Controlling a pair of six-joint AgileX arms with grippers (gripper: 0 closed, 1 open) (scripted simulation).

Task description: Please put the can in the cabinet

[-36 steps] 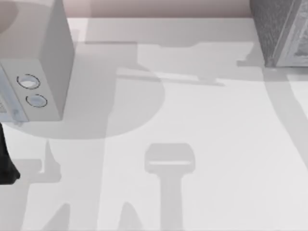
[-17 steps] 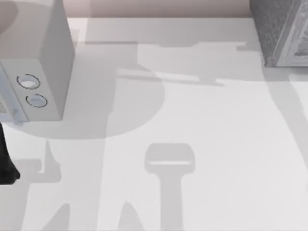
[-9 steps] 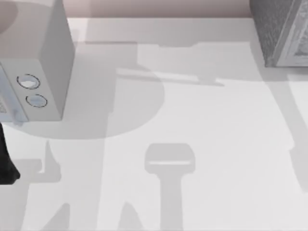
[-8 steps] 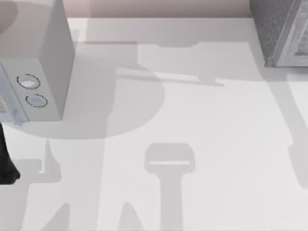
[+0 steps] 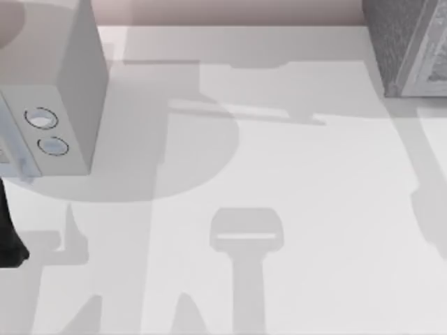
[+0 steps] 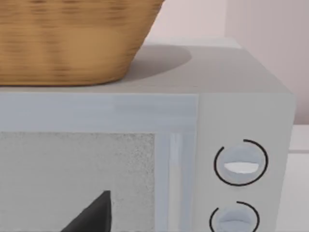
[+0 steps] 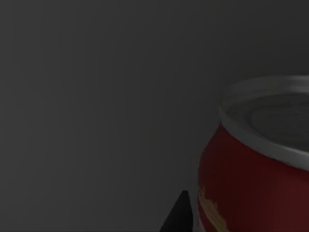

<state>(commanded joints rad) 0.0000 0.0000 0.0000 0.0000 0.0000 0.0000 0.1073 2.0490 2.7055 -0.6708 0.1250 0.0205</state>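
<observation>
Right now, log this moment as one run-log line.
can: upright, close to right tool, dim grey backdrop | cabinet: table's far right | left arm: parked by dial box

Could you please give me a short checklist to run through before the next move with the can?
1. Can close to the right wrist camera, upright, silver top up: ok.
2. Surroundings of the can: dark grey all round it in the right wrist view; whether that is the inside of the cabinet: cannot tell.
3. Grip on the can: a dark fingertip shows beside it; contact: cannot tell.
4. Can resting on a surface: its base is out of the picture: cannot tell.
5. Left arm at the table's left edge, facing the pale box with two dials, away from the cabinet: ok.
</observation>
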